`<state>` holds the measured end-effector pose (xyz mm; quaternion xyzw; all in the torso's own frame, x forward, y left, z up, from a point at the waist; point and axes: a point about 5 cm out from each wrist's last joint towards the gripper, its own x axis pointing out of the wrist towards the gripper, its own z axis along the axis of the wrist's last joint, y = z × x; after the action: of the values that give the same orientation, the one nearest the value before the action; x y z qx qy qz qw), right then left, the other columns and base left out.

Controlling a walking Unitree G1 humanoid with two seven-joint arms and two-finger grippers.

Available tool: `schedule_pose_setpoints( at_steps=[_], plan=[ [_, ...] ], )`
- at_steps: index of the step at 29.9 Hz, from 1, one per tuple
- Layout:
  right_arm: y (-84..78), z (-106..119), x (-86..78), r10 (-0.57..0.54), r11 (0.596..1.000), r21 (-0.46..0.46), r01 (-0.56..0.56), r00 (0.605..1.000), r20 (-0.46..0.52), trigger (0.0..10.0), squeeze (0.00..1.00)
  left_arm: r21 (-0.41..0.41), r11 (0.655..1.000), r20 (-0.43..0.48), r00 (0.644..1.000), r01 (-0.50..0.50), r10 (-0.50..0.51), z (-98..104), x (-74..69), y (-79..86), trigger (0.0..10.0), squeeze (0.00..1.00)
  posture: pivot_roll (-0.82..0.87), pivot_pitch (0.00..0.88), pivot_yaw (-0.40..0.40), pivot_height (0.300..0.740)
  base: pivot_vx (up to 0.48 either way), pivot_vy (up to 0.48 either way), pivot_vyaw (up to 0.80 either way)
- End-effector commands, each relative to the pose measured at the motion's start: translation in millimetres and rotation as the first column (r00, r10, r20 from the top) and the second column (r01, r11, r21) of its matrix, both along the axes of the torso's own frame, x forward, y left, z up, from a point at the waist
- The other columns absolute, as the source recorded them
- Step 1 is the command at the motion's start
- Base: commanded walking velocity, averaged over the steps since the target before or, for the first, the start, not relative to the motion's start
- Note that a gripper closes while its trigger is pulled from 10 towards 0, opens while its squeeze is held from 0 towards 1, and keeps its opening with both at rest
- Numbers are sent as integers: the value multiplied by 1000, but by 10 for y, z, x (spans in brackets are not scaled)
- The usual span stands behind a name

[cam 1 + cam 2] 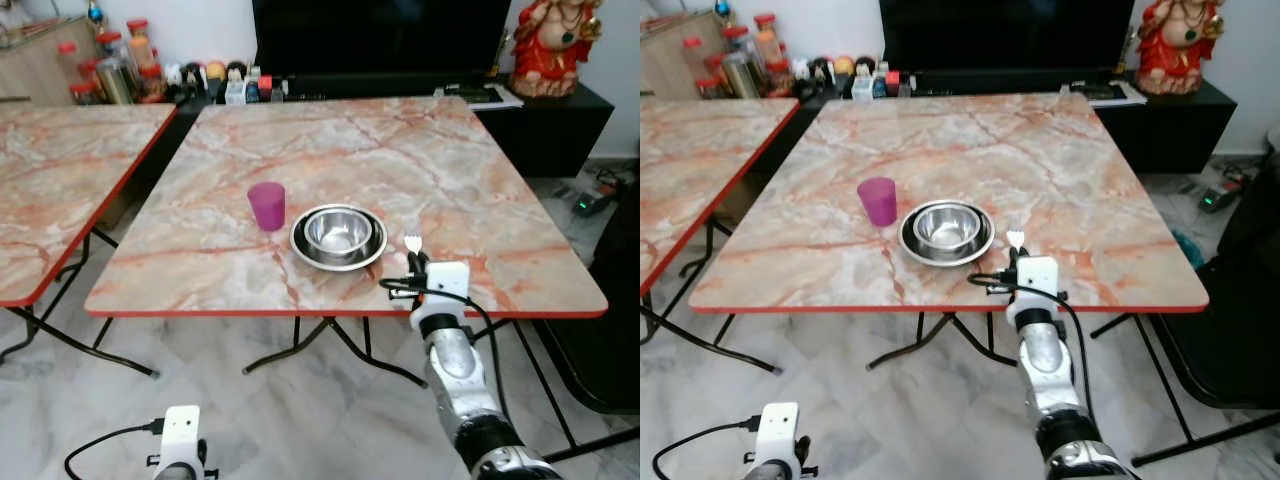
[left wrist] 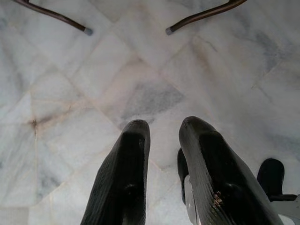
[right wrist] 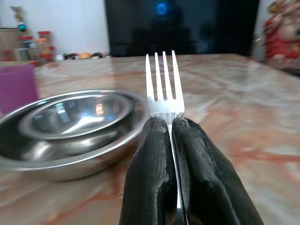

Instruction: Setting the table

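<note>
- Right hand (image 3: pixel 169 123) is pinching a fork (image 3: pixel 164 84), tines up, at 3 o'clock of the steel bowl (image 1: pixel 338 231) on the surface (image 1: pixel 420 160).
- Purple cup (image 1: pixel 267 206) sits at the bowl's 9 o'clock.
- Left hand (image 2: pixel 161 129) hangs over the floor (image 2: pixel 140 70), fingers slightly spread.

The right gripper (image 3: pixel 169 123) reached forward over the table edge, fingers pinched tight on a fork (image 3: pixel 164 84); the left gripper (image 2: pixel 161 129) hung low, fingers slightly parted.
</note>
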<state>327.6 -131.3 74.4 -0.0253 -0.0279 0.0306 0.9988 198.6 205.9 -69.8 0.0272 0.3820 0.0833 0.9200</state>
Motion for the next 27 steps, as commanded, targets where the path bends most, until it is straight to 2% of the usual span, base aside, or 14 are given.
schedule_pose_setpoints(
  at_steps=[1,6,9,13,27],
  plan=[
    [17,43,27,7,1000,0,-7,1000,12,10000,0,2,1000,5,1000,-6,6,11,6,38,10000,0,11,0,32,740,0,0,0],
    [19,44,30,9,1000,-1,-9,1000,12,10000,0,6,1000,2,1000,-6,6,10,6,40,10000,0,11,0,32,740,0,0,0],
    [12,24,31,-4,1000,18,5,1000,-9,10000,0,8,1000,6,1000,-12,12,11,1,46,10000,0,15,0,30,740,304,0,0],
    [-4,16,31,-13,1000,14,13,1000,-14,10000,0,8,1000,1,1000,-15,15,1,-19,49,10000,0,16,0,29,740,331,0,-786],
    [-6,27,28,-8,1000,2,8,1000,-4,10000,0,4,1000,4,1000,-22,22,-2,-25,42,10000,0,18,0,25,740,329,0,0]
  ],
)
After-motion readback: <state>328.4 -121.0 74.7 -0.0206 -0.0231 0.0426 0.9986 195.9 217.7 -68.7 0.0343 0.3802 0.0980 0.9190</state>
